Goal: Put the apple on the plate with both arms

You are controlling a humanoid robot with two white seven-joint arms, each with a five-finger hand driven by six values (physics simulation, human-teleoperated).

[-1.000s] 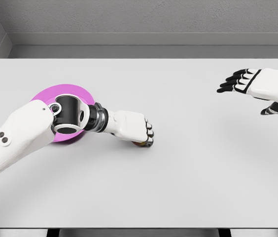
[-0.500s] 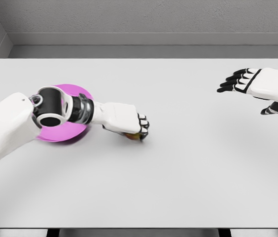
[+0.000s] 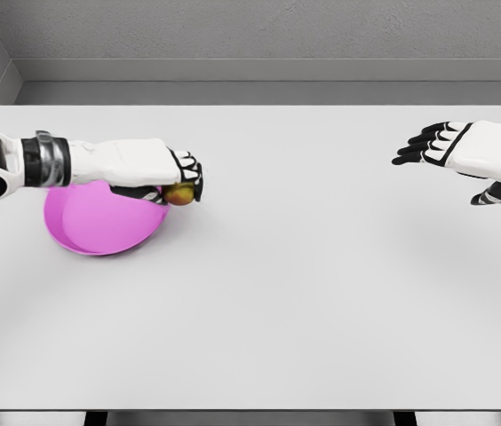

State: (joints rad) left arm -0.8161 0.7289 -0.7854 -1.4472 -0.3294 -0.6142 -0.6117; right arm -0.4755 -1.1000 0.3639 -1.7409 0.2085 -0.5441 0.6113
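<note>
Head view, as we log it: left hand [image 3: 157,173] grasping small yellow-red apple [image 3: 178,194] over round pink plate's [image 3: 99,226] right rim; right hand [image 3: 464,151] released, well right of plate.

The left hand [image 3: 157,173] reaches level over the plate [image 3: 99,222], fingers curled closed; the right hand [image 3: 464,153] hovers far right of it, fingers spread.

- The pink plate [image 3: 99,222] sits on the white table [image 3: 304,293], toward its left side.
- The left hand [image 3: 148,171] reaches over the plate's far right rim, fingers curled around the apple [image 3: 178,193].
- The apple is just above the plate's right edge.
- The right hand [image 3: 464,153] hovers well right of the plate, fingers spread and holding nothing.
</note>
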